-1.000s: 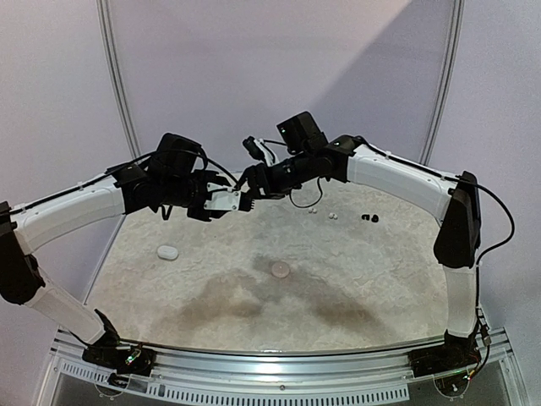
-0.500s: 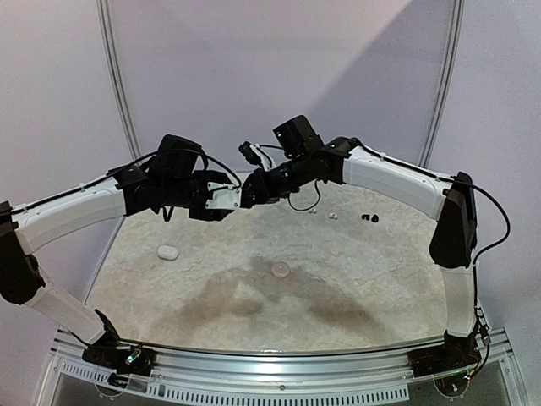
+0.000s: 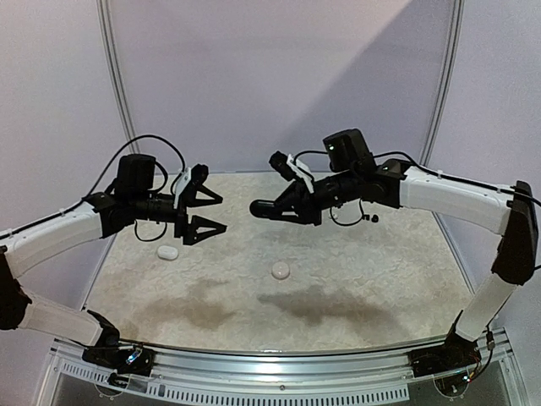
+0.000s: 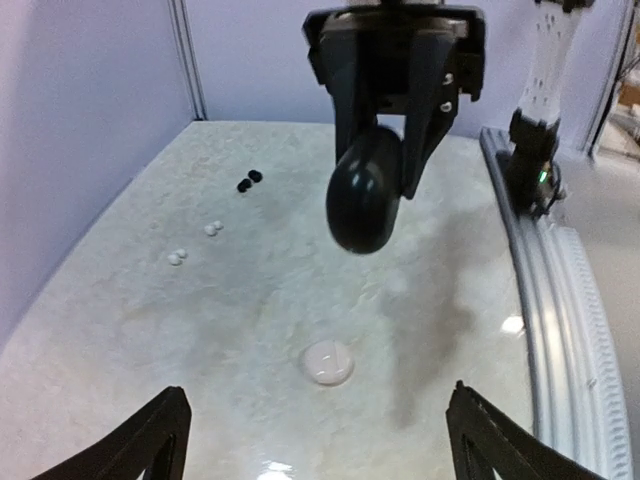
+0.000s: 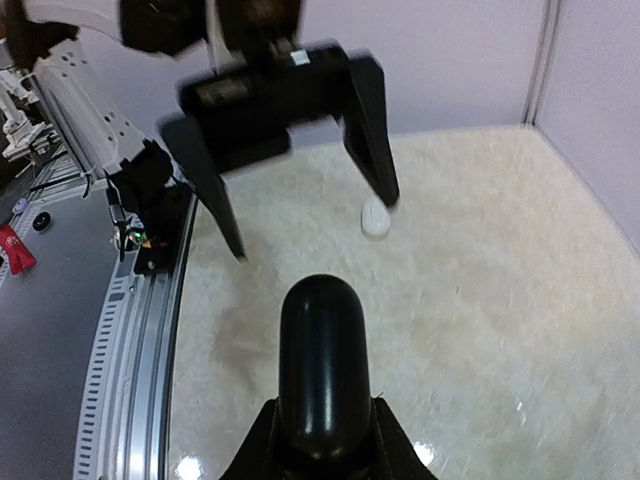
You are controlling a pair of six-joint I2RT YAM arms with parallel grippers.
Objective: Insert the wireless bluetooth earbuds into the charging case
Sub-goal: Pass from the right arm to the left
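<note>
While left jaws gape, right jaws — gripping case

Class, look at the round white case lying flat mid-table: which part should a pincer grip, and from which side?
Probably best to grip the round white case across opposite points of its rim, coming straight down from above. It lies flat and low on the table, so only its curved edge offers purchase.

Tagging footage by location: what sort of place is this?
Probably a robot lab test cell: left arm and right arm bolted to an aluminium rail, plain panel walls around the table, earbuds and a gripped black case.
</note>
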